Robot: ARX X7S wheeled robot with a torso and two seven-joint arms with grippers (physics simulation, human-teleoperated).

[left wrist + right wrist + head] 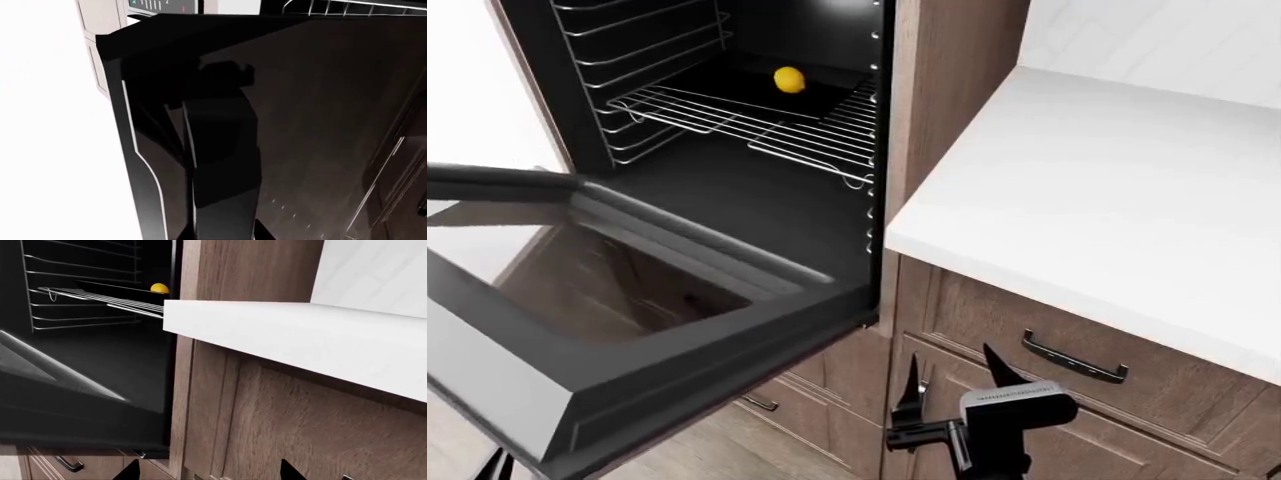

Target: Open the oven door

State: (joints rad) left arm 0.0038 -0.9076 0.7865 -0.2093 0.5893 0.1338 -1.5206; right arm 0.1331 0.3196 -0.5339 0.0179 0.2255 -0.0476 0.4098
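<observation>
The oven door [521,395] hangs open, swung down only partway, with its inner glass facing up. In the left wrist view its glossy black panel [320,125] fills part of the frame and the long bar handle [223,165] runs across it. My left gripper [223,236] sits with a dark fingertip tight on each side of that bar. In the head view only the left gripper's tips [491,465] peek out under the door's outer edge. My right gripper [952,378] stands open in front of the wood drawers, holding nothing; the right wrist view shows the right gripper [210,471] with its tips spread wide.
Wire racks [761,120] line the open oven cavity, and a small yellow fruit [787,79] lies at the back. A white countertop [1094,200] juts out to the right over brown drawers with a dark handle [1074,362]. A tall wood panel [954,90] stands between oven and counter.
</observation>
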